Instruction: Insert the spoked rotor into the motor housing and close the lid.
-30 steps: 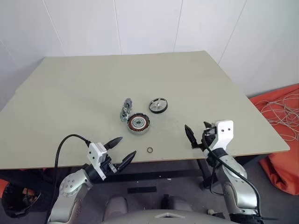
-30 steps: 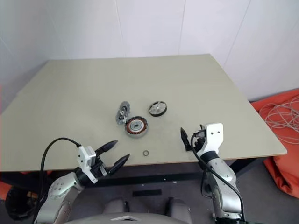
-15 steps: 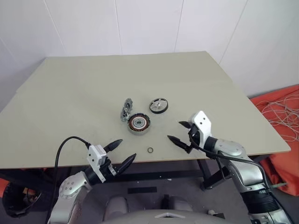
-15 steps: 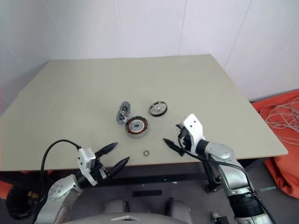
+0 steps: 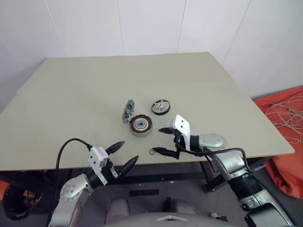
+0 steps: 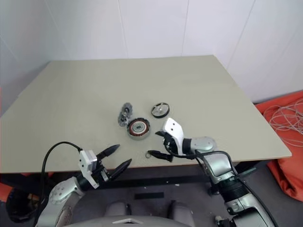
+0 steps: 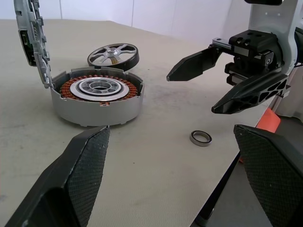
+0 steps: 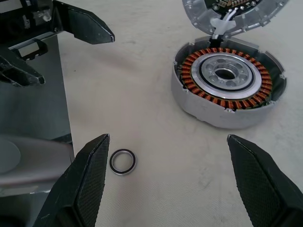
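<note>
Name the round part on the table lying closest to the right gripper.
The thin dark ring, beside the open right gripper; the motor housing and spoked rotor lie farther off.

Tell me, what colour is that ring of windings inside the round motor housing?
Coppery orange-brown, circling a silver centre in the motor housing; the right wrist view shows it best.

On the table, the lid stands just behind-left of the housing. The rotor lies behind-right. A small ring lies in front.

A pale green worktop stands against white panelled walls; orange cloth with white cord lies beside it.
</note>
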Controlling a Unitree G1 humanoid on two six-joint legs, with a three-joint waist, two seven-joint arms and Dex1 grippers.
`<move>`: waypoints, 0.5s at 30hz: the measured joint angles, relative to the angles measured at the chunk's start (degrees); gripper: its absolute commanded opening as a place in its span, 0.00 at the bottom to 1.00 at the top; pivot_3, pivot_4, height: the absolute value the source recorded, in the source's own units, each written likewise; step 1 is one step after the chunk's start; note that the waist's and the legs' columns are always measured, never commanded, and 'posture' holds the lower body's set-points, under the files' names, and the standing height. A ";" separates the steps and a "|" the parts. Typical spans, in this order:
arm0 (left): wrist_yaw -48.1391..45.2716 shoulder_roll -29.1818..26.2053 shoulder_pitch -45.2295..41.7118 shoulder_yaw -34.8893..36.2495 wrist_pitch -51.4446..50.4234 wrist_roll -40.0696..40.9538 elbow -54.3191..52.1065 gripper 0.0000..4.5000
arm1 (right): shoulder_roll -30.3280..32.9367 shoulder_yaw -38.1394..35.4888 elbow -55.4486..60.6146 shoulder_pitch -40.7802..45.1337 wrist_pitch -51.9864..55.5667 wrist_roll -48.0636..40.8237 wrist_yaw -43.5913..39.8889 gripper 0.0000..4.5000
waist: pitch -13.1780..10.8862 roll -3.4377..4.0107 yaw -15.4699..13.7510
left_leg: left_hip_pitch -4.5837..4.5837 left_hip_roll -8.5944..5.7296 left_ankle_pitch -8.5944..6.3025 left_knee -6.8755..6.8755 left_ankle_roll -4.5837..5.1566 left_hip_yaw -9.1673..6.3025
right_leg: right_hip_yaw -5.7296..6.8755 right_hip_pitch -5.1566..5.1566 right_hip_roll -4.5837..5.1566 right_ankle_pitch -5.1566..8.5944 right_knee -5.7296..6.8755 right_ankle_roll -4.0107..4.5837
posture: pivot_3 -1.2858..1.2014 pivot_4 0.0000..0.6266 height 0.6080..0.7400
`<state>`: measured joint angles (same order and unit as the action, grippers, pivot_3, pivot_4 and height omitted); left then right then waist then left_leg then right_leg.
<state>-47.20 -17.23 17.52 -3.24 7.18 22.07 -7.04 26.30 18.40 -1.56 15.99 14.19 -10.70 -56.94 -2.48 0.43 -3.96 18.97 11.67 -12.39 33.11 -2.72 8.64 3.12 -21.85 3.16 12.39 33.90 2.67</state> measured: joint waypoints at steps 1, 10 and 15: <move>0.04 0.02 0.00 -0.09 -0.26 0.01 -0.09 0.99 | 0.00 0.33 -0.86 0.31 -0.93 0.44 -0.68 1.00 | 0.00 0.00 0.00 | 0.01 0.00 0.00 0.00 0.00 0.00 | 0.00 0.00 0.00 -0.01 0.00 0.02 | 0.52 0.00 1.00; 2.65 0.16 -0.20 -1.20 -3.80 0.12 -4.09 0.99 | 0.04 2.36 -6.96 2.23 -9.06 2.59 -6.84 1.00 | 0.00 -0.01 0.03 | 0.01 0.01 0.00 0.04 0.00 0.01 | 0.00 -0.01 0.00 -0.17 0.04 0.29 | 0.52 0.00 1.00; 4.93 0.26 -0.80 -2.07 -7.05 0.18 -7.53 0.99 | -1.02 3.48 -8.93 2.70 -12.68 3.89 -8.49 1.00 | 0.00 -0.01 0.04 | 0.00 0.03 0.00 0.09 0.00 0.00 | 0.00 -0.01 -0.01 -0.17 0.09 0.29 | 0.52 0.00 1.00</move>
<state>-42.28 -16.97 16.72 -5.31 0.13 22.25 -14.57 25.28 21.88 -10.48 18.69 1.51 -6.81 -65.43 -2.48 0.41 -3.92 18.97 11.70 -12.39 33.20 -2.72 8.65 3.12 -21.86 3.16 12.22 33.99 2.96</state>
